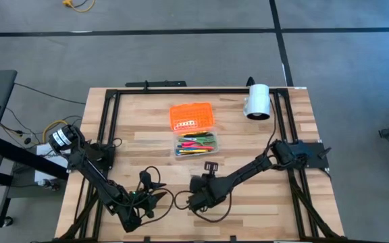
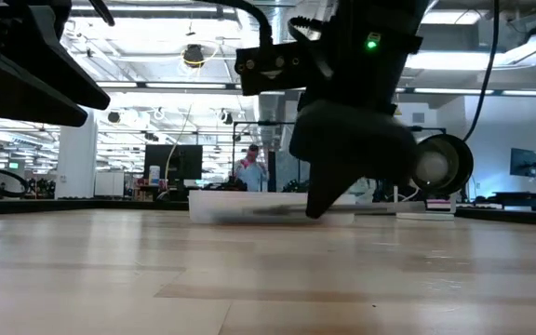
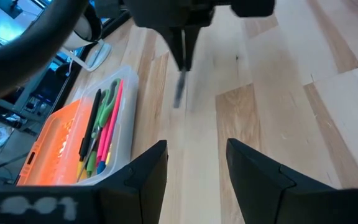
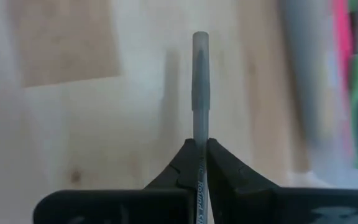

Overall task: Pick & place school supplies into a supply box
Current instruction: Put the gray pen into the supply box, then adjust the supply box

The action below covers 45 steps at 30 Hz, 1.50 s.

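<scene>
Nearest the table's front edge: left gripper (image 1: 152, 181), fingers (image 3: 146, 171) partly open with nothing between them, hanging over bare wood (image 1: 262, 209) at the front left. Just beside it, toward the centre: right gripper (image 1: 211, 166), its two fingers (image 4: 225, 168) pressed together on a grey pen (image 4: 200, 81), which juts straight out past the fingertips and is lifted clear of the boards; in the left wrist view the same pen (image 3: 179, 87) hangs below the dark fingers above the wood. Just beyond that gripper, mid-table: supply box (image 1: 196, 144), a clear tray lying open and flat, containing pink, green, yellow and black pens and pencils (image 3: 102, 134) laid lengthwise, with green-handled scissors (image 3: 107, 102) among them. Touching the tray's far side: its ridged orange lid (image 1: 192, 116), lying flat. Farther back and to the right, well apart from the box: white lamp (image 1: 257, 101), standing on its base near the far edge. Beyond the table, seen in the low view: a person (image 2: 249, 167) standing in the room.
</scene>
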Each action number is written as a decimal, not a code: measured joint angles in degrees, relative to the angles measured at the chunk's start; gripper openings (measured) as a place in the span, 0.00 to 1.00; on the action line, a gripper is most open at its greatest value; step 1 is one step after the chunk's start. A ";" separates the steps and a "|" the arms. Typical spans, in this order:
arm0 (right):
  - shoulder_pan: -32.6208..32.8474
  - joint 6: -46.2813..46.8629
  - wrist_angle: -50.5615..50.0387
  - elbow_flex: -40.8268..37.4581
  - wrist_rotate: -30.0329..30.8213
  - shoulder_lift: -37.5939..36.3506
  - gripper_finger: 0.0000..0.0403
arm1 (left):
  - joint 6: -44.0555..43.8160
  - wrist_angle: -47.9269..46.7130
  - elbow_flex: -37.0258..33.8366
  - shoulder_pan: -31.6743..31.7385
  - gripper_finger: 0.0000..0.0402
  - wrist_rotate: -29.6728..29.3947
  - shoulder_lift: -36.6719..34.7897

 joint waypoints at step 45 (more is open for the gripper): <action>-21.37 -20.69 8.56 -1.55 6.46 -5.56 0.19 | -1.86 -2.14 -0.02 0.00 0.39 0.17 0.00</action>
